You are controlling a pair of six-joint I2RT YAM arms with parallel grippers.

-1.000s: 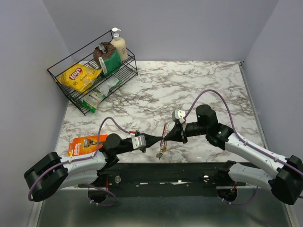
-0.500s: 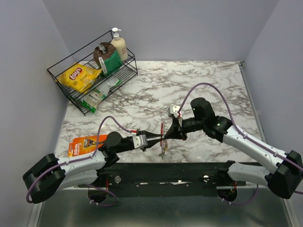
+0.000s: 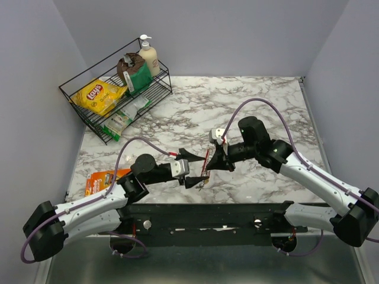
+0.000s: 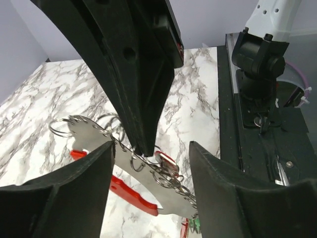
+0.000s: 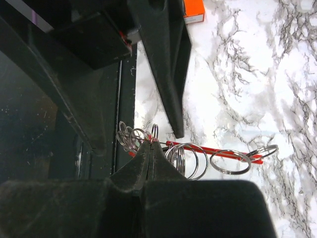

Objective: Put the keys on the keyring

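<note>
The keyring (image 3: 205,167), a red loop (image 4: 130,192) joined to a silvery metal piece (image 4: 148,181) strung with wire rings, hangs above the marble table (image 3: 254,106). My right gripper (image 3: 209,164) is shut on its upper part, and its closed tips (image 5: 151,145) pinch it among the rings in the right wrist view. The keys (image 3: 202,185) dangle from the lower end; a red-headed one (image 4: 167,162) and green bits (image 4: 193,225) show. My left gripper (image 3: 189,168) is open, its fingers (image 4: 59,198) on either side of the keyring without touching it.
A black wire basket (image 3: 89,115) at the back left holds a yellow chip bag (image 3: 98,94), a soap bottle (image 3: 148,54) and packets. A flat orange packet (image 3: 103,177) lies by the left arm. The black base rail (image 3: 207,214) runs along the near edge.
My left gripper has gone from shut at the keyring to open, its fingers spread around it. The right gripper has shifted a little left and up, still holding the keyring.
</note>
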